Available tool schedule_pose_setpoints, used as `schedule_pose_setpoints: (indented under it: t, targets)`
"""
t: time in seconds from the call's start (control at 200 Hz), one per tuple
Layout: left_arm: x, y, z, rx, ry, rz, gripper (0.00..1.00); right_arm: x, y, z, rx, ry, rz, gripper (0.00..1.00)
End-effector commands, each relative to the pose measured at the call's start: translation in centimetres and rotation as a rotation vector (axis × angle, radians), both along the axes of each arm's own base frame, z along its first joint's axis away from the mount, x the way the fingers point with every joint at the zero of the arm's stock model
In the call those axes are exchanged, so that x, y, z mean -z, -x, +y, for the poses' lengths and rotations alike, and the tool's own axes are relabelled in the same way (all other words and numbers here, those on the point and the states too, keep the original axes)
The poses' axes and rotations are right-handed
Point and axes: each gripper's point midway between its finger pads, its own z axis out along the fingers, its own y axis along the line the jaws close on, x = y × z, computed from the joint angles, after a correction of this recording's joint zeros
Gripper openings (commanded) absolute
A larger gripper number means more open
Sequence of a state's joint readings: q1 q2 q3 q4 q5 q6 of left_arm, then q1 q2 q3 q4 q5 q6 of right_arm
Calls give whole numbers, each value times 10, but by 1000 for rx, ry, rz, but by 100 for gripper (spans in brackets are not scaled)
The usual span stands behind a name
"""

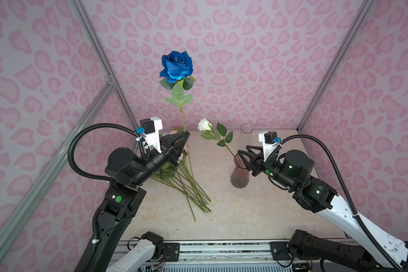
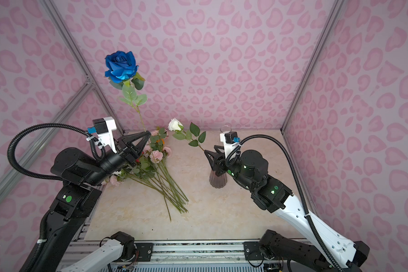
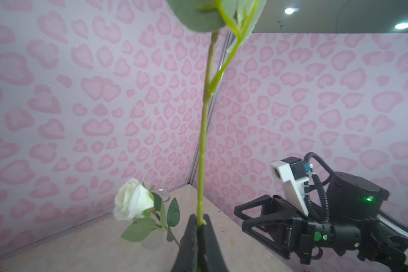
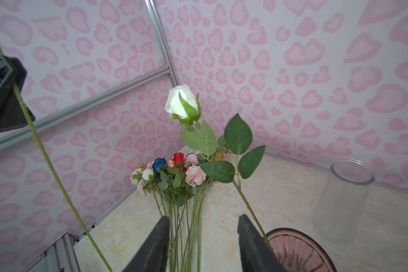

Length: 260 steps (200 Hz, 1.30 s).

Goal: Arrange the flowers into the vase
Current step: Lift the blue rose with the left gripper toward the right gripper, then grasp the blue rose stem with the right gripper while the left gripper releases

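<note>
My left gripper point(image 3: 200, 217) pinches the blue rose point(image 1: 176, 67) mid-stem with the head high, which I judge keeps it upright for the ribbed vase point(image 1: 239, 179). Right gripper point(image 4: 203, 216) stands spread beside that vase, where the white rose point(image 4: 183, 102) leans.

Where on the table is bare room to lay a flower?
Bare: the front strip of the table, between the bunch and the rail; also the lane between bunch and pink vase. Crowded: back left, under the left gripper; back right, around the right gripper and clear vase.
</note>
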<state>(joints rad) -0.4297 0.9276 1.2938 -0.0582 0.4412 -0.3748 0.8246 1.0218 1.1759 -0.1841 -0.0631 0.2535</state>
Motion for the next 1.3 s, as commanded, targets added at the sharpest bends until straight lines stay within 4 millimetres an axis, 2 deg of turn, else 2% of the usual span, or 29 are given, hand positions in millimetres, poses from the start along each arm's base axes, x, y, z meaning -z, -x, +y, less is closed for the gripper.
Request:
schedule_pose_setpoints:
  t: [0.0, 0.03, 0.185, 0.315, 0.435, 0.54, 0.68, 0.775, 0.84, 0.865, 0.91, 0.92, 0.94, 0.965, 1.02, 1.04, 1.16, 1.295]
  targets:
    - [-23, 9, -24, 98, 27, -78, 3, -15, 18, 28, -138, -14, -27, 51]
    - [-33, 12, -30, 112, 31, -98, 3, -20, 22, 34, -164, -25, -28, 51]
    - [-23, -1, -64, 154, 19, -87, 3, -41, 37, 56, -277, -94, -32, 56]
    - [-18, -7, -86, 188, 15, -75, 3, -44, 35, 64, -294, -111, -16, 56]
    - [-15, -7, -97, 211, 10, -73, 3, -45, 29, 69, -286, -110, -22, 53]
    - [-10, -7, -103, 222, 6, -64, 3, -44, 21, 73, -259, -116, -15, 43]
    - [-4, -7, -102, 212, -2, -54, 3, -45, 12, 74, -226, -131, -16, 12]
    - [0, -7, -100, 203, -10, -50, 4, -46, 11, 74, -220, -133, -31, 0]
    - [1, -7, -99, 195, -15, -53, 8, -43, 9, 73, -206, -130, -35, 0]
    - [2, -7, -98, 189, -19, -54, 13, -43, 8, 72, -199, -127, -37, 0]
    - [3, -7, -96, 177, -28, -57, 28, -42, 6, 71, -189, -119, -40, 0]
    - [3, -7, -95, 172, -29, -58, 31, -41, 6, 71, -186, -116, -41, 0]
    - [2, -8, -93, 156, -33, -60, 46, -41, 5, 70, -178, -110, -46, 0]
    - [3, -10, -89, 130, -38, -57, 58, -41, 4, 68, -166, -99, -52, 0]
    - [-3, -10, -74, 55, -30, -71, 71, -42, 0, 61, -123, -76, -73, 0]
    - [6, -13, -69, 25, -41, -61, 74, -43, -1, 58, -112, -71, -83, 0]
    - [9, -14, -25, -179, -13, -72, 80, -56, -8, 30, 17, -21, -164, 0]
    - [33, -19, 38, -466, 51, 10, 81, -79, -17, -7, 157, -26, -245, 0]
